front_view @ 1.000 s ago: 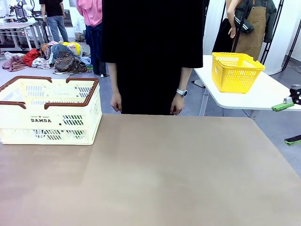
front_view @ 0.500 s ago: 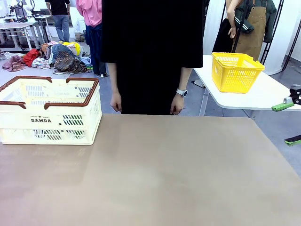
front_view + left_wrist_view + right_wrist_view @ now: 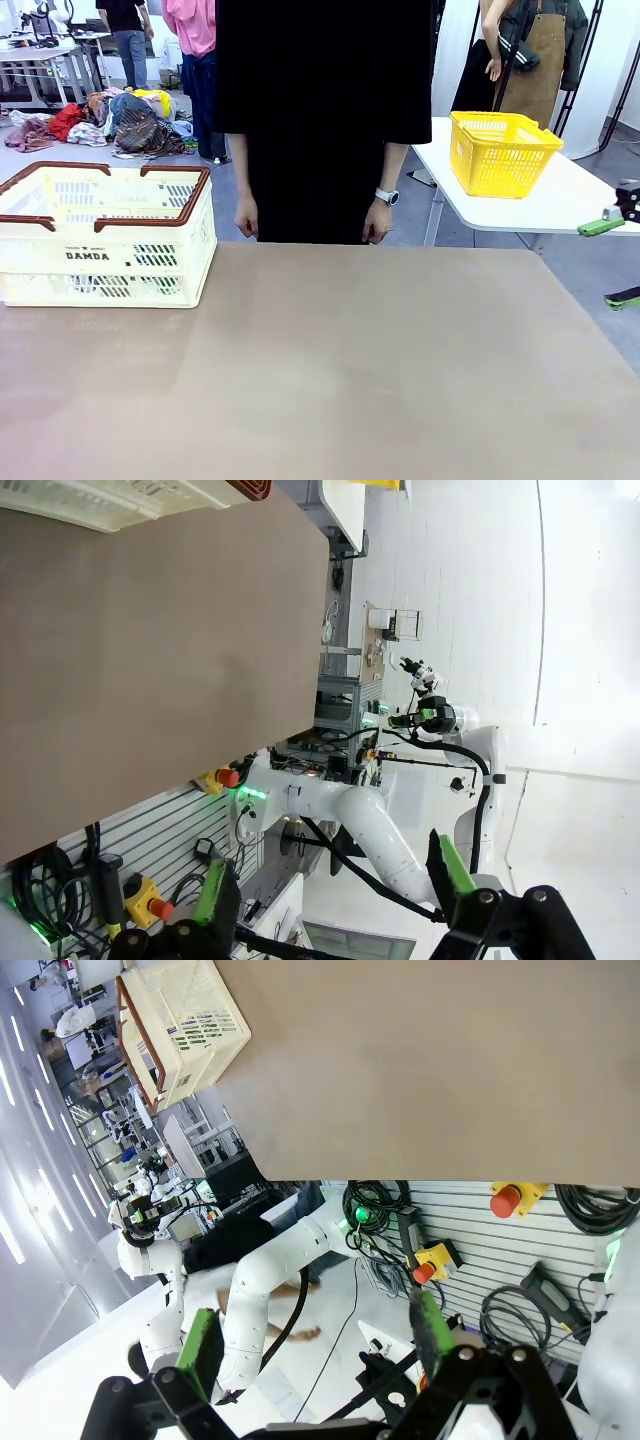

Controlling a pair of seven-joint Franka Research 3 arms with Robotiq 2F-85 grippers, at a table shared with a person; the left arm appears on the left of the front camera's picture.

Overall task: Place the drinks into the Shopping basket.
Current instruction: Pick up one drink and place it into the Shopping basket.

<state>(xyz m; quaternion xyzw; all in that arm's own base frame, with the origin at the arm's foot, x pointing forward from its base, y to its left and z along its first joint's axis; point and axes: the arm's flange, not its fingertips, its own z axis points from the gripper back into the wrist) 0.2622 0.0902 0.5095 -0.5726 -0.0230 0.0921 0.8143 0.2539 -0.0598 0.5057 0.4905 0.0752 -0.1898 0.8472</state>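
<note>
The Shopping basket (image 3: 105,235), cream-white with a brown rim and "DAMDA" on its side, stands on the brown table (image 3: 350,370) at the far left. The drinks are out of view. My right gripper (image 3: 612,262) hangs off the table's right edge, its green pads wide apart. In the right wrist view my right gripper (image 3: 316,1338) is open and holds nothing, with the Shopping basket (image 3: 185,1025) far off. My left gripper (image 3: 330,880) is open too, nothing between its fingers, and a corner of the Shopping basket (image 3: 130,500) shows at the top.
A person in black stands at the table's far edge, hands (image 3: 378,222) hanging at their sides. A yellow basket (image 3: 500,152) sits on a white side table at the back right. Clothes lie on the floor behind the Shopping basket.
</note>
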